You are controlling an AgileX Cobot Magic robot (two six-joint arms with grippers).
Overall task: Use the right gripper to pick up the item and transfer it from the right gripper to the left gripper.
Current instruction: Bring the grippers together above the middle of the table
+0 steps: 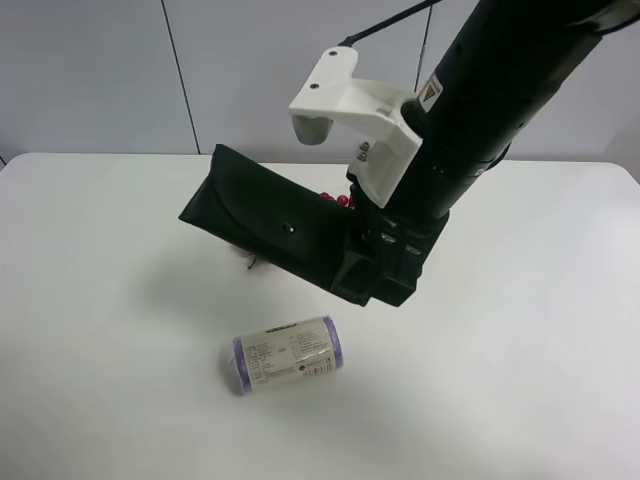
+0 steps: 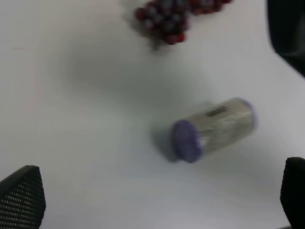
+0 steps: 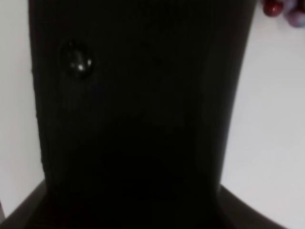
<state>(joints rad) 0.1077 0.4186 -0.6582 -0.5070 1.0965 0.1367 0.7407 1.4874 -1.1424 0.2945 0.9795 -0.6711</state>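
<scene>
Exterior high view: black right gripper (image 1: 348, 268) clamped on flat blackish-green soft glasses case (image 1: 255, 212), raised off white worktop (image 1: 100, 350), likely for handover; left gripper (image 2: 157, 193) has fingers apart.

The thick black right arm (image 1: 500, 90) slopes down from over the desk's (image 1: 100, 400) far edge, its black two-finger tool (image 1: 345, 262) clamped on a blackish-green soft case (image 1: 265, 215). The black left tool (image 2: 157, 195) hangs with fingers (image 2: 21, 198) spread wide.

A plain white table (image 1: 100, 350) carries two things. A roll (image 1: 289, 353) with purple ends and a printed label lies on its side near the middle. A bunch of red grapes (image 2: 167, 19) lies apart from it, nearer the wall.
</scene>
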